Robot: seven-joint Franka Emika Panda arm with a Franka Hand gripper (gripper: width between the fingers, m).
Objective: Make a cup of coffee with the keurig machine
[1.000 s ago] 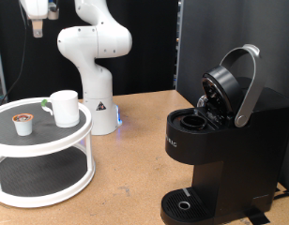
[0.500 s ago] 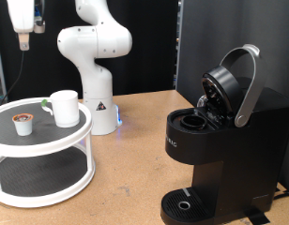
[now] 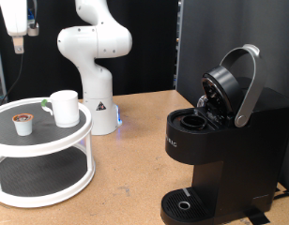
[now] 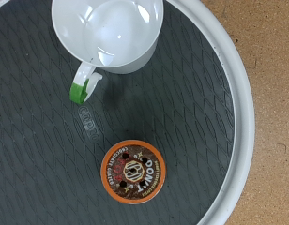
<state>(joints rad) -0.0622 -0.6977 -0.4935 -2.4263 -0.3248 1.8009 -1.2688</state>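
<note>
Cup (image 3: 65, 107): we log it on the top tier of a white two-tier round tray (image 3: 51, 141), at the exterior view's left, on the wooden counter (image 3: 135, 159); handle carries a green mark.

Pod (image 3: 23, 123): brown-topped, on the same tier, just beside the cup, apart from it.

Keurig machine (image 3: 220, 150): exterior view's right, lid raised, chamber exposed.

Claw (image 3: 17, 37): high above the tray at the exterior view's top left; grip state we cannot tell. Wrist view shows no fingers, only cup (image 4: 107, 36) and pod (image 4: 131, 172) below.
</note>
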